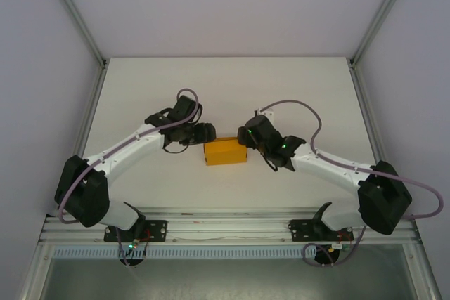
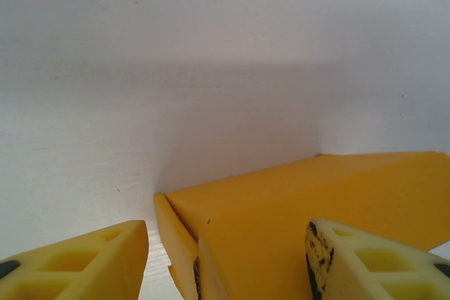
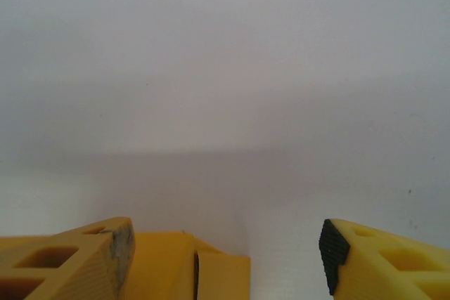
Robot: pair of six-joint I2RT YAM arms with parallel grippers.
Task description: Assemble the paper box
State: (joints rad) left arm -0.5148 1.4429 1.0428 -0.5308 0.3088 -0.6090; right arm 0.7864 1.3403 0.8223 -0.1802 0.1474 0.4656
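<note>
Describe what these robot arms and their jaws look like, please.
The left arm and right arm are white links with bulky black joints; a lilac cable trails along each. Tiny green lights glow on them. The jaws are yellow plastic with moulded hollows and dark pads.

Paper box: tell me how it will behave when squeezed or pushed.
The paper box looks like thin folded card, so a hard squeeze would probably dent it. Hollow and likely light, it should slide on the smooth table rather than tip, since it lies low. Its end flap stands slightly ajar and may spring open.
</note>
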